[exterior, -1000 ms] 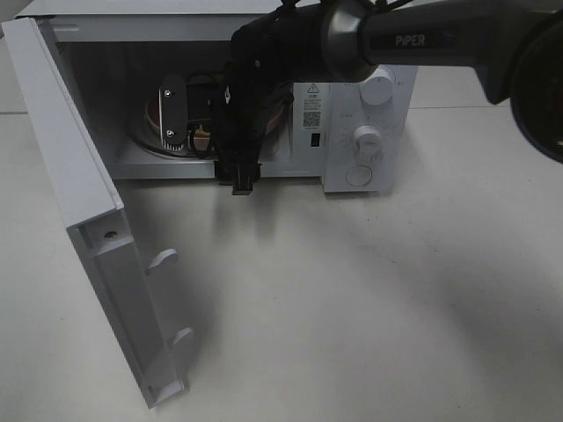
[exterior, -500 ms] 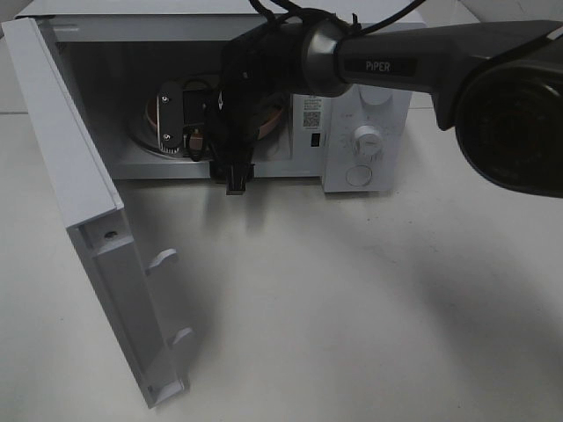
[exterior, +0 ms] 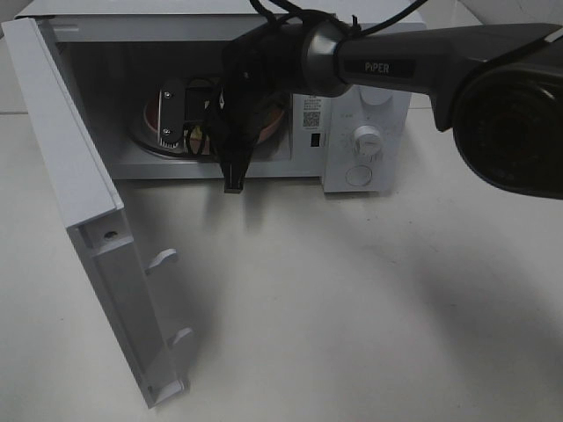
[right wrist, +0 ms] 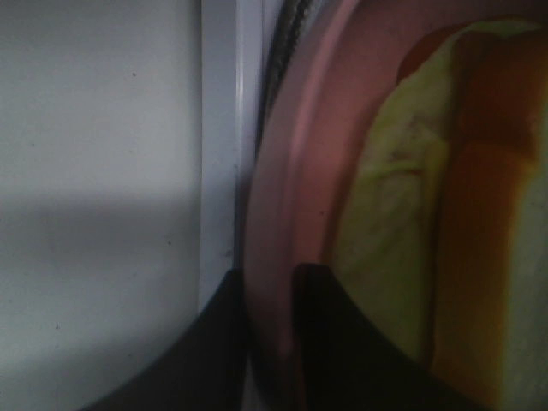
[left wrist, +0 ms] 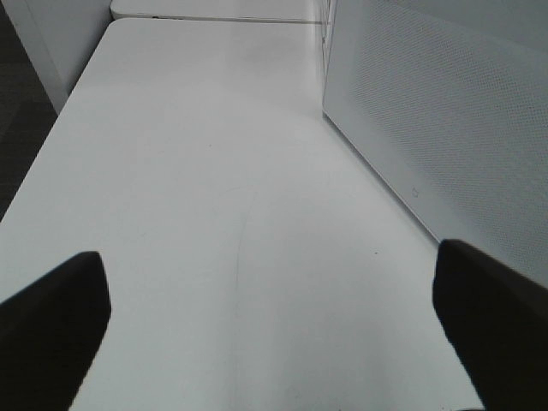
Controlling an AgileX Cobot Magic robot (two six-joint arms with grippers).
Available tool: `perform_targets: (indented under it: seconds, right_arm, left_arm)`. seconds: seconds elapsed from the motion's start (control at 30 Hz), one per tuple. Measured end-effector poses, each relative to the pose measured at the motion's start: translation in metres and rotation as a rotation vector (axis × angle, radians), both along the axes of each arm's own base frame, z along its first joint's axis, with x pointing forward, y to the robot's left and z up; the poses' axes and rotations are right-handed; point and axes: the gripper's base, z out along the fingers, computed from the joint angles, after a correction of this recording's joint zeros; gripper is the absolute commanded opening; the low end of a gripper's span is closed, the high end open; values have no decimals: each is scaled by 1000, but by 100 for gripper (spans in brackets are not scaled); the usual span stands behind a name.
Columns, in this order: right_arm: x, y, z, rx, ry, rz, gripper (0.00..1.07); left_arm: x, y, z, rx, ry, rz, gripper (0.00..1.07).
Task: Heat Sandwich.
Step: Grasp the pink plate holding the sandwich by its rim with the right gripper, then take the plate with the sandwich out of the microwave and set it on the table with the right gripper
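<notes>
1. A robot test lab, not a home kitchen: a white microwave (exterior: 369,132) stands alone, door (exterior: 79,220) open, on a plain white tabletop (exterior: 352,308).
2. A black robot arm (exterior: 422,57) marked "PiPER" reaches in from above.

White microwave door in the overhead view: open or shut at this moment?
Open. The white microwave door is swung wide to the left, exposing the cavity, where the round pink plate sits inside with the right arm reaching in.
</notes>
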Motion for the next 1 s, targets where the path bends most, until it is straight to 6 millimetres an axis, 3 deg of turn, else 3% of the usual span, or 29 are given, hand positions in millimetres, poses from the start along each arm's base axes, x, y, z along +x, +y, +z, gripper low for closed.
perform_targets:
  seconds: [0.6,1.0]
  right_arm:
    - [-4,1,4,-8,32,60,0]
    - [-22,-7,15,-73,47,249,0]
  left_arm:
    - [0,0,0,0,0,0,98]
    - [0,0,0,0,0,0,98]
